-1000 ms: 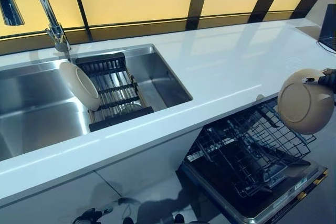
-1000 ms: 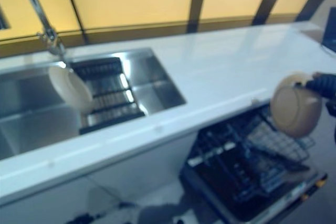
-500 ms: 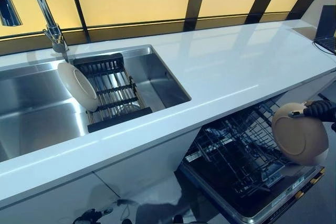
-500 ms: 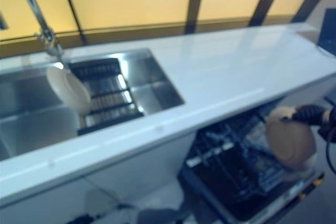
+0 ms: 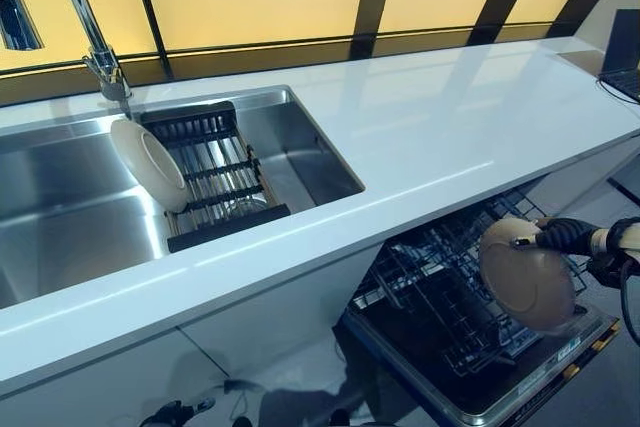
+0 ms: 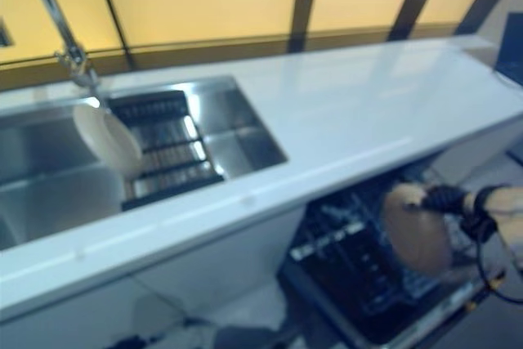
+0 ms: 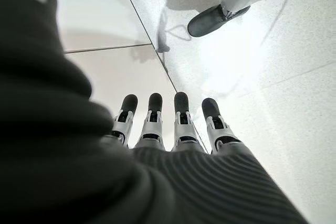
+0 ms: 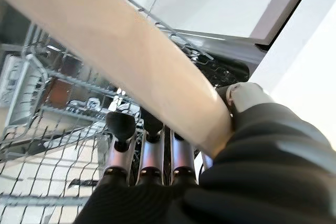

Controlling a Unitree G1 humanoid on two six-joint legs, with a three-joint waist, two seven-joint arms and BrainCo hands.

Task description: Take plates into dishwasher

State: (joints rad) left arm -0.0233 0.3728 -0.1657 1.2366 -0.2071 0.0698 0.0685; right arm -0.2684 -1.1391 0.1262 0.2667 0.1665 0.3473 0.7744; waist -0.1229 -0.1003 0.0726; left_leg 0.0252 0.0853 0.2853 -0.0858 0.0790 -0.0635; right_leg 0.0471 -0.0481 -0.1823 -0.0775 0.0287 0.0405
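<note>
The plate (image 5: 527, 285) is lower and further in toward the rack than a second ago, when it hung out by the right edge level with the table top; now it sits over the pulled-out dishwasher rack (image 5: 450, 297). The right robot hand (image 5: 566, 236) grips that beige plate at its upper rim, thumb on one face and fingers (image 8: 152, 153) behind the other, as the right wrist view shows plainly. The plate stands tilted on edge, its underside facing the camera, above the dark wire rack; whether its lower edge touches the wires cannot be told. The rack rests on the open dishwasher door (image 5: 500, 392), below the front edge of the white table (image 5: 440, 137).

Over on the left, the left robot hand (image 7: 168, 127) hangs low by the floor (image 7: 252, 77), fingers straight and holding nothing.

Further out, the steel sink (image 5: 60, 217) is set into the table, with a dark drying rack (image 5: 215, 177) across it. A second white plate (image 5: 150, 163) leans on edge against the left side of that rack, just below the tap (image 5: 95, 42).
</note>
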